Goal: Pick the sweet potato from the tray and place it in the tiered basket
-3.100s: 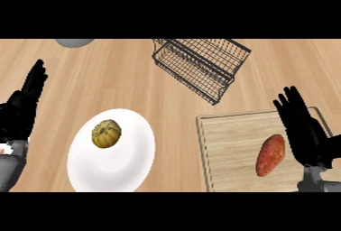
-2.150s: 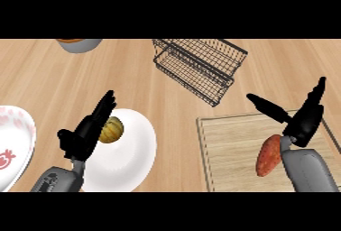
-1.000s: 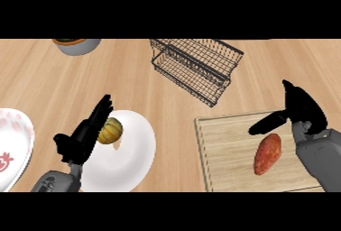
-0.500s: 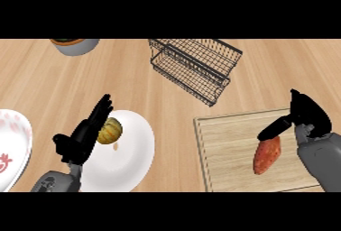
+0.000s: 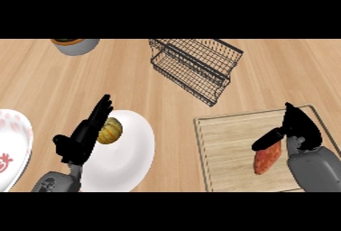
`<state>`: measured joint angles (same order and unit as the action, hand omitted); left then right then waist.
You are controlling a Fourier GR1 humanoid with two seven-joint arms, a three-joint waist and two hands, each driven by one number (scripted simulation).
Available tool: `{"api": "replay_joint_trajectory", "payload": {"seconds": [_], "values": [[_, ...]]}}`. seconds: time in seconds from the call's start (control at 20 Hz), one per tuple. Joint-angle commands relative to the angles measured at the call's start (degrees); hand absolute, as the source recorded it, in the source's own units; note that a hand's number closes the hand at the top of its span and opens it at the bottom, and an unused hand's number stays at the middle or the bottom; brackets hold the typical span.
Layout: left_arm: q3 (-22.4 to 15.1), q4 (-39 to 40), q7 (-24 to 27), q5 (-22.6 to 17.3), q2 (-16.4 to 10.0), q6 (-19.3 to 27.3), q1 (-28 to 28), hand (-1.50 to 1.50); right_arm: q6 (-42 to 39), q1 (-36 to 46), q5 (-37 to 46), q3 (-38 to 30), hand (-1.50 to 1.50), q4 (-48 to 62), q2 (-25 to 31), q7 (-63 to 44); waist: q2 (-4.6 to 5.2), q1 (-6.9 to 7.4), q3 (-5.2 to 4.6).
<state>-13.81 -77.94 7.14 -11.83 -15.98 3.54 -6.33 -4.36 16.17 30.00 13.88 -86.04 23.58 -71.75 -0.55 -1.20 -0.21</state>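
One sweet potato (image 5: 266, 161), one tray (image 5: 223, 135), one tiered basket (image 5: 197, 66)

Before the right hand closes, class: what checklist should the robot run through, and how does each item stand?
1. Sweet potato lying on the tray: ok.
2. Right hand beside the sweet potato, thumb at its upper end: ok.
3. Thumb actually touching it: cannot tell.
4. Fingers curled round it: not ok, the hand is open.
5. Tiered basket upright on the counter beyond the tray: ok.
6. Left hand away from the tray, over the white plate: ok.
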Motion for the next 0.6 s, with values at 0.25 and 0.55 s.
{"api": "replay_joint_trajectory", "payload": {"seconds": [0.25,0.55], "values": [[-0.8,1.8,0.6,1.5,2.6,1.0,-0.7,0.00,-3.5,-5.8,5.3,-4.8,-1.50,-3.4,-4.9,-13.5,0.39,-0.06,0.03],[-0.4,-3.6,-3.6,0.2,0.7,-1.0,0.1,0.00,-5.3,-9.1,10.5,-5.6,-1.50,-7.1,-10.1,-13.5,0.29,1.06,0.14]]}}
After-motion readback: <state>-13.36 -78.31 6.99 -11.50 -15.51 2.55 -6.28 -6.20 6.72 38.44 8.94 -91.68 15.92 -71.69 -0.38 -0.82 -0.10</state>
